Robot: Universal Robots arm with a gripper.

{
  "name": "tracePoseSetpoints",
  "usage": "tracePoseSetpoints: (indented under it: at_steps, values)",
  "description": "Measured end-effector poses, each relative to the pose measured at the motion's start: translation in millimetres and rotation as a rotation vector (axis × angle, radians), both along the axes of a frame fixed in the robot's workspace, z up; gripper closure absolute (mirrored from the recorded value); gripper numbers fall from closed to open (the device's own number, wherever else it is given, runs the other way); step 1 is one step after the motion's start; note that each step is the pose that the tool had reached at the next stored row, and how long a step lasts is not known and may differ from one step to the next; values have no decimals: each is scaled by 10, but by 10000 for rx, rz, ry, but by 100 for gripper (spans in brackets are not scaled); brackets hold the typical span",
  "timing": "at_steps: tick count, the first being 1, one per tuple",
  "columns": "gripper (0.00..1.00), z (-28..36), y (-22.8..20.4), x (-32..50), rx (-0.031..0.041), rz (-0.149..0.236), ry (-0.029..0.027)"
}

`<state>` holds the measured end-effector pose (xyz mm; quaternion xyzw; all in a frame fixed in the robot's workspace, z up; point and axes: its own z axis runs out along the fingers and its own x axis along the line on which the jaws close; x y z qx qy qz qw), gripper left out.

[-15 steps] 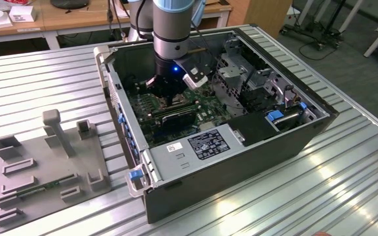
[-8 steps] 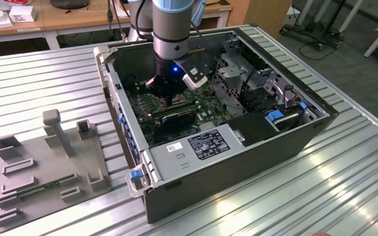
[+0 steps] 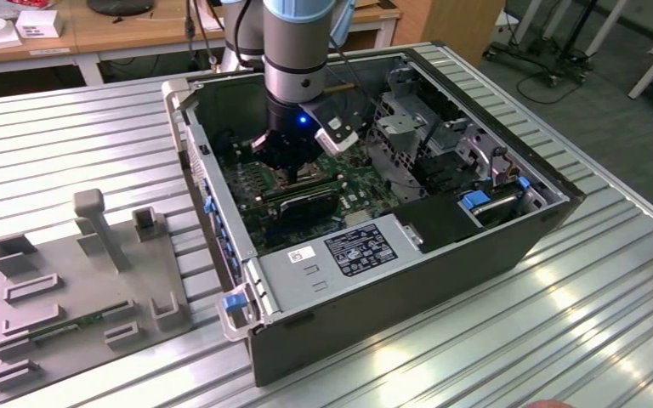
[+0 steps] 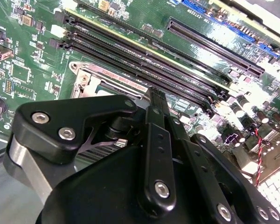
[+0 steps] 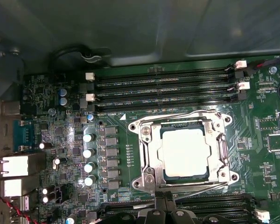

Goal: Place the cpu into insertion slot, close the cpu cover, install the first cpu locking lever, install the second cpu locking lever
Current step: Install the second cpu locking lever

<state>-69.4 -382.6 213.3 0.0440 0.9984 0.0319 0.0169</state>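
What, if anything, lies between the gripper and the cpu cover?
Nothing visible. In the first wrist view the cpu cover lies shut over the cpu, and the gripper sits at its edge with only bare board between.

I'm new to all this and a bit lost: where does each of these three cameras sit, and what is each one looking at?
Exterior view: off the arm, above the table, looking down into the open computer case; the arm reaches in.
First wrist view: on the arm, facing the motherboard; the cpu sits under the closed cpu cover; gripper at the edge.
Second wrist view: on the arm, looking past the gripper.
Both wrist views share the memory slots.
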Motion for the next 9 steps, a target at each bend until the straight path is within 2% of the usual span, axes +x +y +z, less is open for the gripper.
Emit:
tracePoseSetpoints:
  at_steps: [4,6,9]
  values:
    - [89,-1,0,-1,1,-1,0]
    - [89,-16,0,-73,1,0,-18]
    - [89,-16,0,-86,-2,1,-16]
